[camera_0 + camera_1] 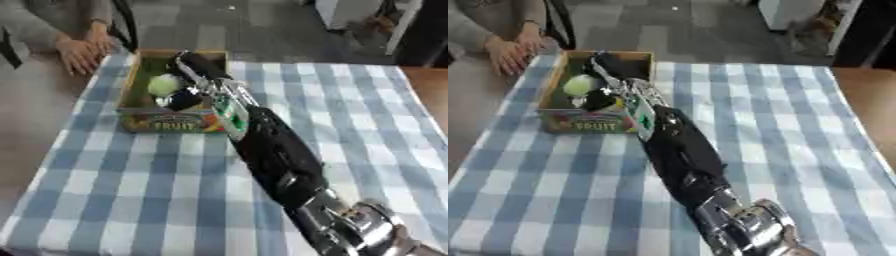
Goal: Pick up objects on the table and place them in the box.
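While the right arm (pixel 276 160) stretches from the lower right corner across the checked worktop (pixel 367 125) to the box (pixel 166 122), the step in hand looks like the placing one: the right hand (pixel 188 97) is over the box's interior, low among what lies there. Whether its fingers are apart, together or clamped on something cannot be told from either view (the hand reads as a dark shape beside the contents). A green-and-white patch (pixel 229 112) shows at the wrist near the box's front corner; I cannot say whether it is part of the arm or an object.

Inside the box sits 1 pale green round thing (pixel 163 84), touching or just beside the hand. No other object can be made out on the cloth, so the task seems near its end.

If something is held, the next move calls for releasing it inside the walls and lifting straight up, so the forearm does not catch the box's near edge.

Count: 1 box, 1 pale green round thing, 1 robot arm in view. The left hand does not show.
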{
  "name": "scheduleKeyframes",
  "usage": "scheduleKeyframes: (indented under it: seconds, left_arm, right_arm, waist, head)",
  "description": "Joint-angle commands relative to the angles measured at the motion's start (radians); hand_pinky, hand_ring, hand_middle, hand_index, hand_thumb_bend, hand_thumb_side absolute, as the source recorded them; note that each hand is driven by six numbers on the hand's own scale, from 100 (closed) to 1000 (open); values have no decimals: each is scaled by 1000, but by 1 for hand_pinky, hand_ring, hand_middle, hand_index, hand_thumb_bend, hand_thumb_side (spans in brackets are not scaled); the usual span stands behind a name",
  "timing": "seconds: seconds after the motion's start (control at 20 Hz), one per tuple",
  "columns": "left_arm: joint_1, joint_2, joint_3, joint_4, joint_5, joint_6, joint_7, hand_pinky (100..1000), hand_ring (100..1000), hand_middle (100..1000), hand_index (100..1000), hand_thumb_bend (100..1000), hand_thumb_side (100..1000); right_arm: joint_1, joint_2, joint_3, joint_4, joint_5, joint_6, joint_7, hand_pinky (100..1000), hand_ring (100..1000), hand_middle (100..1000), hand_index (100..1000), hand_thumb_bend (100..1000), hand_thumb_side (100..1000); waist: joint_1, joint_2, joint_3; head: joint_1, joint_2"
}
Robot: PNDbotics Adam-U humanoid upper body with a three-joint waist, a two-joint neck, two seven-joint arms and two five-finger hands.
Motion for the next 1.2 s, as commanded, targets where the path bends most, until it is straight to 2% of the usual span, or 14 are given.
scheduleKeyframes:
  seconds: [0.05,0.3,0.6,0.95,1.15,1.2]
  left_arm:
    - [-17,4,-2,-19,10,-1,-8,595,534,577,632,100,214]
    - [-29,-1,-7,-19,16,-2,-14,595,533,577,632,100,209]
    - [-32,0,-8,-19,19,-3,-17,594,533,577,632,100,207]
    - [-31,3,-6,-19,16,-1,-15,594,533,576,632,100,211]
    - [-32,3,-7,-19,14,2,-15,594,533,576,631,100,213]
    - [-32,4,-7,-19,14,2,-15,595,533,576,631,100,212]
  right_arm:
    - [-11,27,-20,-10,90,39,-91,336,391,350,451,112,315]
    - [-7,36,-55,-2,182,95,-173,346,405,365,456,146,314]
    - [-29,5,-94,6,246,145,-224,365,430,387,471,181,309]
    - [-104,-54,-106,1,207,145,-232,374,436,399,479,197,293]
    - [-127,-74,-111,18,210,152,-225,419,489,478,535,222,301]
    - [-128,-78,-113,25,217,150,-219,444,516,499,554,250,230]
  waist:
    - [10,-6,9]
    - [14,5,41]
    - [13,8,69]
    - [-1,6,67]
    - [-8,5,69]
    - [-9,5,72]
  head:
    - [-14,-15]
    - [-32,-25]
    - [-37,-30]
    - [-29,-33]
    - [-27,-36]
    - [-28,-37]
